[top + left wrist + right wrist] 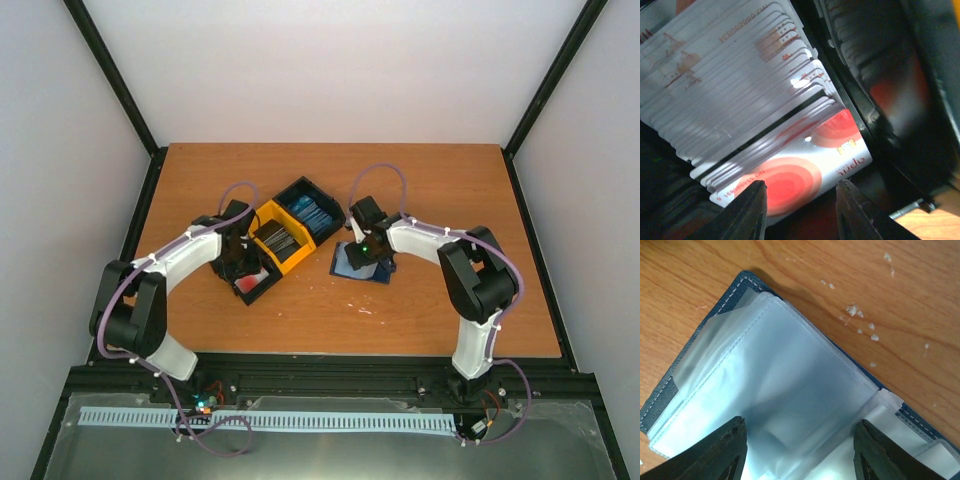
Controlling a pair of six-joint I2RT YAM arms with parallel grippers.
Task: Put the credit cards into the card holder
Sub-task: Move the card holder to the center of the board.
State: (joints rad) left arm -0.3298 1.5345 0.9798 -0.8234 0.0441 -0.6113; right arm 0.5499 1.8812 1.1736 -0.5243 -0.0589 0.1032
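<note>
White credit cards (pixel 740 100) crowd the tray (pixel 300 258) — card holder (pixel 790 390) (open) nearby.

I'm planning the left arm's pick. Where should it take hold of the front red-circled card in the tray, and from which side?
Probably the free near edge of the front card, approached from where the left gripper now is: that edge sticks out past the fanned stack behind, and the black tray wall blocks its right end.
</note>
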